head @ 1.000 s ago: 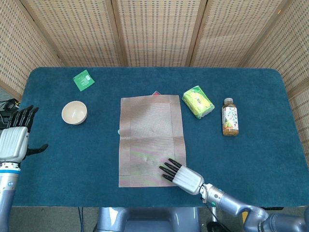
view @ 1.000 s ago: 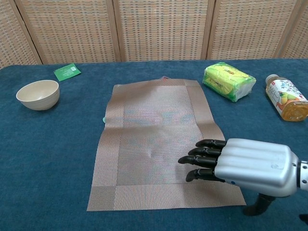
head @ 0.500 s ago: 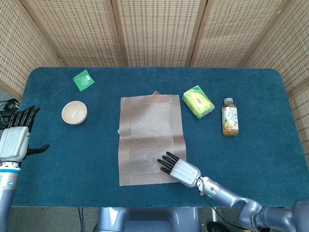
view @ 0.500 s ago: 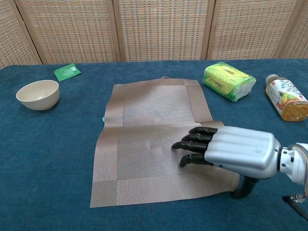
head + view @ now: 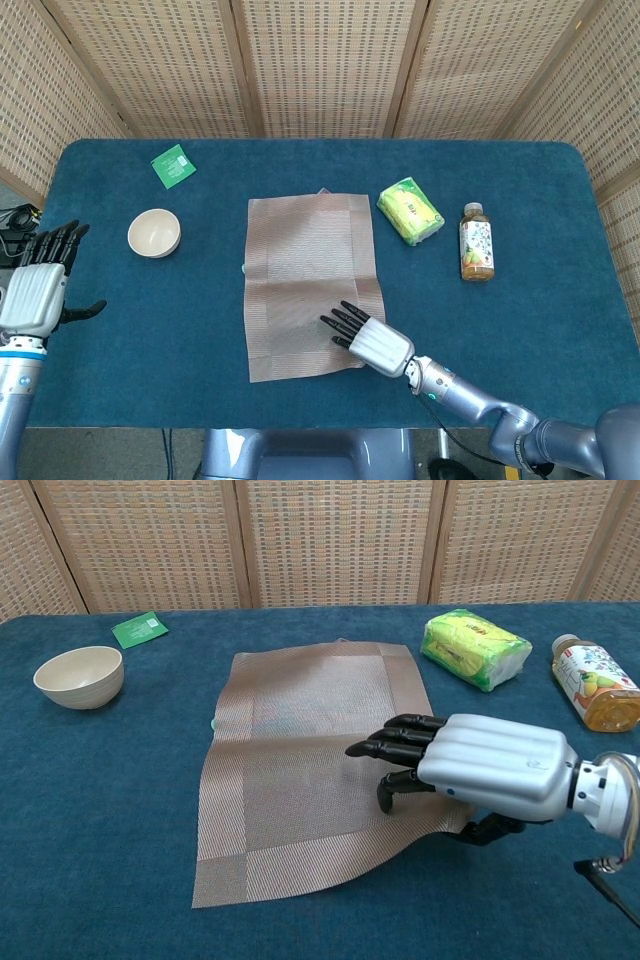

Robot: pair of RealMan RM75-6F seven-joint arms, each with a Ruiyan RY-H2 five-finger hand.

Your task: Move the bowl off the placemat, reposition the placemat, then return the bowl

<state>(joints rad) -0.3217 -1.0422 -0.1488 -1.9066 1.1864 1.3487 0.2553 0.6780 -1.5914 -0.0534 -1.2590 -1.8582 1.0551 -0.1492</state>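
A brownish woven placemat (image 5: 305,270) (image 5: 300,740) lies in the middle of the blue table, slightly buckled near its front right corner. My right hand (image 5: 362,337) (image 5: 460,765) is closing on that corner to grip it, thumb under the mat and index finger bent down on top. The cream bowl (image 5: 154,232) (image 5: 79,676) stands upright on the bare cloth, well left of the mat. My left hand (image 5: 38,283) hovers at the table's left edge with fingers spread and nothing in it; the chest view does not show it.
A green packet (image 5: 173,165) (image 5: 139,629) lies at the back left. A yellow-green tissue pack (image 5: 410,210) (image 5: 476,648) and a juice bottle (image 5: 476,242) (image 5: 598,683) lie right of the mat. Small items peek from under the mat's far and left edges.
My right hand has slid away from me and leftward with its fingers on the mat, dragging the mat's front edge farther onto the table and rumpling it. The bowl and left hand stayed put.
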